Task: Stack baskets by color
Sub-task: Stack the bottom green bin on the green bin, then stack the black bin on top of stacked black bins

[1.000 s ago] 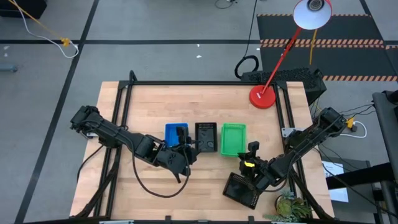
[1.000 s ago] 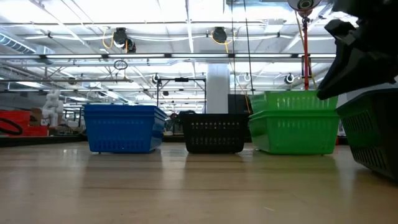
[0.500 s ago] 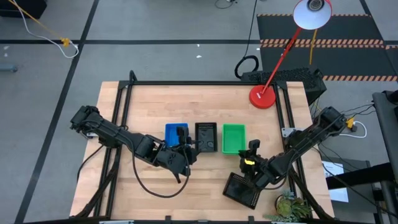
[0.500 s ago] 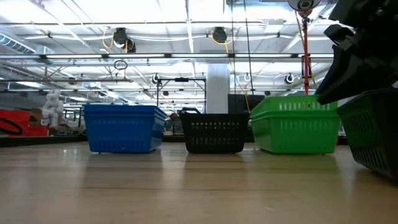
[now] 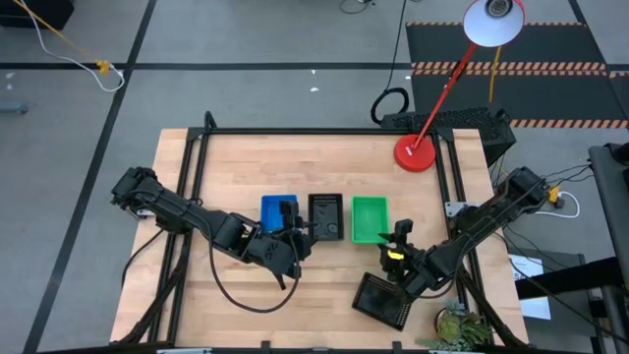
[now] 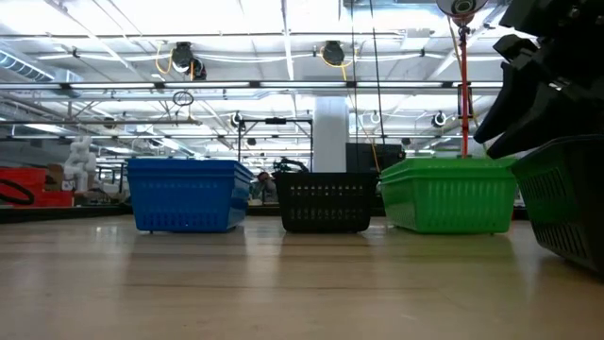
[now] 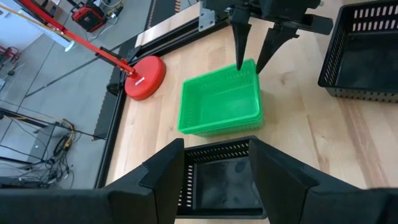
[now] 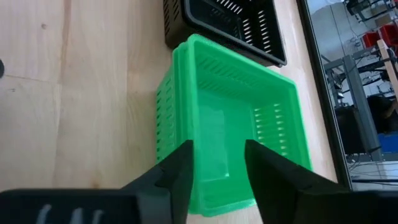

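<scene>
Three baskets stand in a row at mid-table: blue (image 5: 278,210), black (image 5: 326,216) and a green nested stack (image 5: 370,218), bottoms on the wood. My right gripper (image 7: 252,62) is open at the green stack's near end, one finger over the inside and one outside the end wall (image 8: 217,199). My left gripper (image 7: 217,155) is open, and its fingers hover high over the blue basket's edge beside the black one (image 7: 224,180). A second black basket (image 5: 381,298) lies tilted near the front right, under my right arm.
A red round lamp base (image 5: 415,152) sits at the far right, its stem slanting up to a white shade. A small plant (image 5: 457,324) shows at the front right corner. Bare wood lies along the far side and the front left.
My right gripper has opened and let go of the upper green basket. That basket, which stood raised above the lower green one, has dropped down into it and now sits nested and level. Both arms kept their places.
</scene>
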{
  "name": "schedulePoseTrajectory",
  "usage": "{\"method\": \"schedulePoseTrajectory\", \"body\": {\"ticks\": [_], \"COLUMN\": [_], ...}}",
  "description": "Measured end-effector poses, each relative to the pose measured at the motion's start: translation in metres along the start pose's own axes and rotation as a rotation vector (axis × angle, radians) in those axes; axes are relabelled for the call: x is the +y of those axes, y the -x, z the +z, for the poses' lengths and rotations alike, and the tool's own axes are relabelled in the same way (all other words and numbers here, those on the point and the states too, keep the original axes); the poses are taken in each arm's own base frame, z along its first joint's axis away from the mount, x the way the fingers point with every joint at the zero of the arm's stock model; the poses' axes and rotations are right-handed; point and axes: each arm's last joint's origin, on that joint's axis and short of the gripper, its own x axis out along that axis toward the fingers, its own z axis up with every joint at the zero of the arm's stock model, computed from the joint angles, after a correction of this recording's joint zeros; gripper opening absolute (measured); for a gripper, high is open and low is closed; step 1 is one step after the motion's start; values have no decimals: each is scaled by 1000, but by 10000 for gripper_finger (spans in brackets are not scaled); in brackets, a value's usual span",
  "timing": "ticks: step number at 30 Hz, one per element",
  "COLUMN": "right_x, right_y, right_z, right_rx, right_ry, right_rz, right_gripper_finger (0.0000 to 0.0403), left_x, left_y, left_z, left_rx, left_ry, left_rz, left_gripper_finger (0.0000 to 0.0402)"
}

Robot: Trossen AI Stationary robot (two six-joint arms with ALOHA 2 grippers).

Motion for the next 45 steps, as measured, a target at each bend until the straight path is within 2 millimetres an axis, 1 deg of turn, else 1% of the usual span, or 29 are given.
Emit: {"method": "schedulePoseTrajectory", "body": {"ticks": [4, 8, 11, 13, 16, 19, 22, 24, 27, 30, 32, 36, 40, 45], "right_x": [-3, -12, -19, -26, -34, -40, -43, -43, -41, -39, -38, -37, -40, -42], "right_y": [3, 11, 19, 24, 34, 42, 52, 58, 66, 71, 73, 74, 75, 77], "right_z": [2, 6, 11, 13, 16, 18, 19, 18, 15, 13, 13, 12, 12, 12], "right_rx": [-18, -65, -111, -140, -158, -173, -212, -234, -255, -276, -290, -296, -302, -309], "right_ry": [-27, -90, -154, -199, -262, -315, -342, -336, -324, -312, -305, -295, -301, -310], "right_rz": [11, 37, 64, 93, 204, 329, 400, 417, 444, 441, 430, 426, 429, 433], "right_gripper_finger": [165, 179, 180, 179, 175, 172, 172, 172, 172, 171, 171, 171, 171, 171], "left_x": [0, 0, -3, -11, -31, -51, -65, -71, -75, -78, -83, -99, -112, -128], "left_y": [0, 1, -2, -5, -13, -23, -35, -44, -59, -74, -83, -100, -114, -130], "left_z": [0, 3, 12, 18, 19, 16, 13, 10, 7, 10, 14, 17, 17, 11], "left_rx": [-1, -27, -113, -170, -202, -202, -212, -207, -205, -193, -193, -177, -156, -175], "left_ry": [0, 28, 90, 82, 2, -107, -154, -180, -192, -209, -251, -396, -533, -746], "left_rz": [-2, -4, -81, -155, -204, -230, -301, -344, -387, -406, -424, -454, -489, -496], "left_gripper_finger": [184, 184, 184, 184, 184, 184, 184, 184, 184, 184, 184, 184, 184, 184]}}
